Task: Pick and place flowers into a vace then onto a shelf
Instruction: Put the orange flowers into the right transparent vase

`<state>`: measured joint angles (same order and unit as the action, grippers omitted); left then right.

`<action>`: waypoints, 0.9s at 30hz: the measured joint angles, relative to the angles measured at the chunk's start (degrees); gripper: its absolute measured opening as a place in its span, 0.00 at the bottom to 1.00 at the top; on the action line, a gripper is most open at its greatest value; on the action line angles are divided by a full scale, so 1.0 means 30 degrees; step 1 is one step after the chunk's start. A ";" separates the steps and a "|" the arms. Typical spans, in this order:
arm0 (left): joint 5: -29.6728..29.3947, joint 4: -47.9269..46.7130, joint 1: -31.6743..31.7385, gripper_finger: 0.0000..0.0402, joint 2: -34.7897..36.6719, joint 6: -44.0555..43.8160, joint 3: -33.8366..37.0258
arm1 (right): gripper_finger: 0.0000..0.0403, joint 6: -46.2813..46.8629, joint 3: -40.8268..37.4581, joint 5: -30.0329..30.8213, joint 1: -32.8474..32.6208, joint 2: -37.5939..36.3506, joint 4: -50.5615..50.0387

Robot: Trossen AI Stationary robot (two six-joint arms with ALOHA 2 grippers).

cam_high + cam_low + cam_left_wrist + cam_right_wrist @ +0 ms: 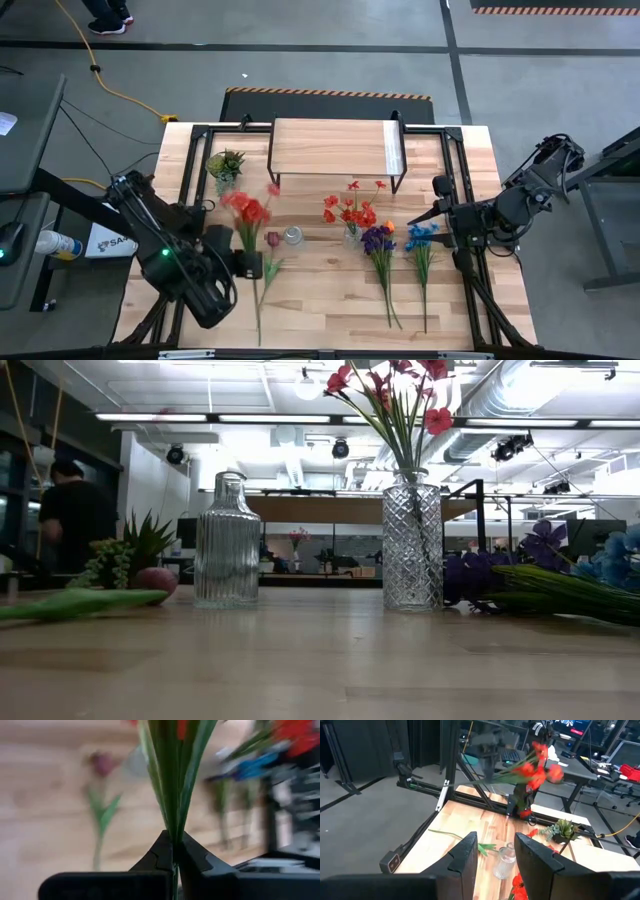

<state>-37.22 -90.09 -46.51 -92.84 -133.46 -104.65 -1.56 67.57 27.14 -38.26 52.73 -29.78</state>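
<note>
A bunch of red flowers (247, 208) on green stems hangs above the table's left half, and my left gripper (250, 262) is shut on it. Beside it stand an empty ribbed glass vase (292, 236) and a diamond-cut vase (412, 540) holding red flowers (350, 210). One dark red flower (272, 240) lies flat on the table, its stem toward the near edge. Purple flowers (378, 240) and blue flowers (420, 235) lie at the right. The shelf (335, 150) stands at the far middle. My right gripper (495, 840) hovers partly open over the right edge, nothing between its fingers. My left gripper pinches the red bunch's green stems (175, 827) between its two fingers, which lie across them. A long length of stem shows below the fingers. The bunch is lifted clear of the table, and its blooms (536, 766) stand tilted beyond the fingers, toward the far edge.
A small green potted plant (225, 163) stands at the far left, beside the shelf. Dark frame posts (200, 135) rise at the table's corners. A person (70, 510) stands in the room beyond the table. Bare wood lies along the near edge (330, 320).
</note>
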 joint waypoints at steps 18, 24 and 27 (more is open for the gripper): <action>-1.2465 0.8508 -0.0004 0.11 -0.0007 1.9606 -0.3150 | 0.30 0.0560 0.0000 -0.0007 0.0000 0.0002 0.0094; -1.3191 1.3134 0.0004 0.11 -0.0007 2.7070 -0.3152 | 0.30 0.0531 0.0000 -0.0015 0.0000 0.0000 0.0168; -1.3286 1.4993 0.0011 0.11 -0.0007 3.0034 -0.3145 | 0.30 0.0517 -0.0007 -0.0015 0.0000 0.0000 0.0168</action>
<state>-77.08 -45.11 -46.48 -92.86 -43.36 -114.08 -0.01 67.55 27.09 -38.26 52.73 -29.28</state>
